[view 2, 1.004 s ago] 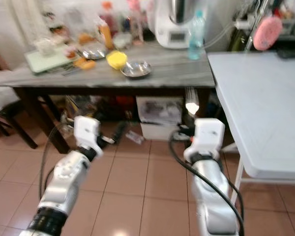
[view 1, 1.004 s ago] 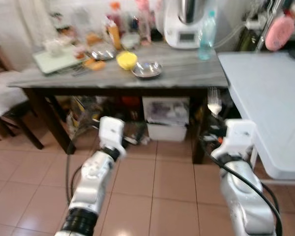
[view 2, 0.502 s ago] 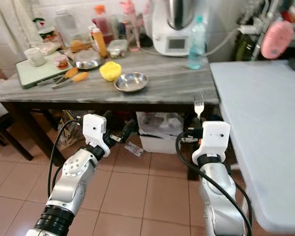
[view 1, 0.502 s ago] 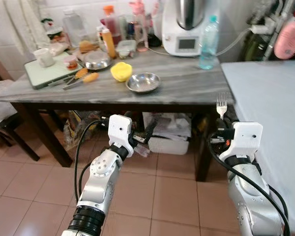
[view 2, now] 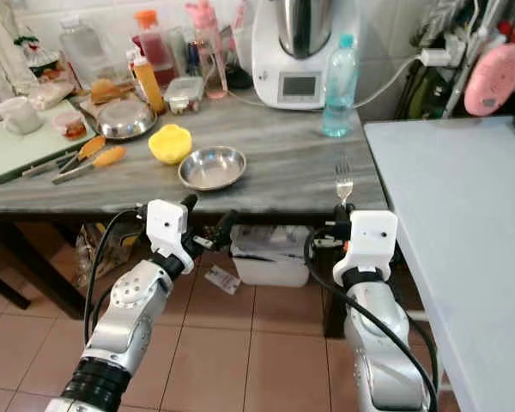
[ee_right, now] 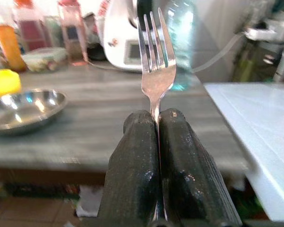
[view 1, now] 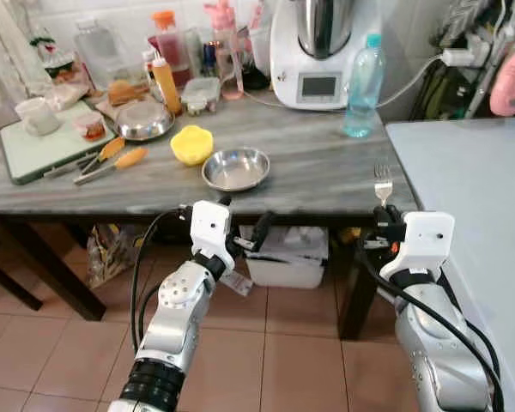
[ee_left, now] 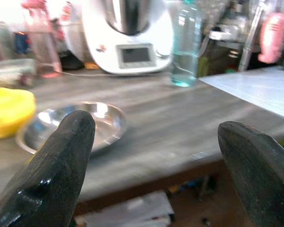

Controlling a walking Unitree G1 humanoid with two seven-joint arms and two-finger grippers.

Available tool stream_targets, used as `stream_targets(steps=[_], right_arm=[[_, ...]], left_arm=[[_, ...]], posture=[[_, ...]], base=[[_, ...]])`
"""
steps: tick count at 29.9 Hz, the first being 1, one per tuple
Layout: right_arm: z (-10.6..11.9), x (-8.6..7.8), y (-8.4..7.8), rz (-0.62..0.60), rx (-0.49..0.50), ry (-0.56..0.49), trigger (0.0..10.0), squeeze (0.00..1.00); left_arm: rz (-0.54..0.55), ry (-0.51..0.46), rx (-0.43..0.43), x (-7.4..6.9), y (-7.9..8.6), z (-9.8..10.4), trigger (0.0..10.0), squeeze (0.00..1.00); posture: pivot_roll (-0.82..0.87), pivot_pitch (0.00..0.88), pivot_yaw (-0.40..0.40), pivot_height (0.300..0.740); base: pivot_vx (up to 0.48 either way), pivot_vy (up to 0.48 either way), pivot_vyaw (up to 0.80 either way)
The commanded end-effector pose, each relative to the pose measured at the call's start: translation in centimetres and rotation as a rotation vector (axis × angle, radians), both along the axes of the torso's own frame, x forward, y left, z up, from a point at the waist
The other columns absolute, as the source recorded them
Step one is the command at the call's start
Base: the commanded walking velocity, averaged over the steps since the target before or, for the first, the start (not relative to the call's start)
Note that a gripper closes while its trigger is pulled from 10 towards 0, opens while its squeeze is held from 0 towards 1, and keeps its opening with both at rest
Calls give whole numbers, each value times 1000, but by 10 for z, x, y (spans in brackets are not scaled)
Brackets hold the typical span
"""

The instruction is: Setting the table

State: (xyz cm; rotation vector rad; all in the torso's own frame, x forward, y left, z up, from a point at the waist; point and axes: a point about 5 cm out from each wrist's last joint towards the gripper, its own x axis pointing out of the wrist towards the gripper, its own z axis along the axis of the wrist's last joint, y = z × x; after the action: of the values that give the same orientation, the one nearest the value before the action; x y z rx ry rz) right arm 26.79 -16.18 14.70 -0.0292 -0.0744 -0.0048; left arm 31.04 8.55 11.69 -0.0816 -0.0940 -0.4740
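A fork (ee_right: 156, 71) is pinched upright by the closed fingers of the right gripper (ee_right: 158, 124), just beside the grey tabletop (view 1: 318, 163). The left gripper (ee_left: 154, 156) is held open and empty near the steel bowl (view 1: 235, 168). With only the thin handle clamped, the fork could pivot or be knocked loose against the tabletop edge.

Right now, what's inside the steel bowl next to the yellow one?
The steel bowl looks empty: bare shiny metal across its bottom, seen from the head views. Its near inner wall is hidden by the rim. The yellow bowl sits just beside it on the grey table.
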Motion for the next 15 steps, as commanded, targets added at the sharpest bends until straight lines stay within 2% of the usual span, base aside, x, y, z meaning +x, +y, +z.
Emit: stream_targets(steps=[1, 15], right_arm=[[4, 2, 8, 29, 12, -20, 10000, 0], [3, 1, 8, 21, 14, -19, 10000, 0]], left_arm=[[25, -6, 22, 3, 10, 1, 10000, 0], [27, -3, 29, 5, 10, 2, 10000, 0]], posture=[[-176, 0, 79, 740], [-180, 0, 85, 740]], base=[[480, 0, 0], [480, 0, 0]])
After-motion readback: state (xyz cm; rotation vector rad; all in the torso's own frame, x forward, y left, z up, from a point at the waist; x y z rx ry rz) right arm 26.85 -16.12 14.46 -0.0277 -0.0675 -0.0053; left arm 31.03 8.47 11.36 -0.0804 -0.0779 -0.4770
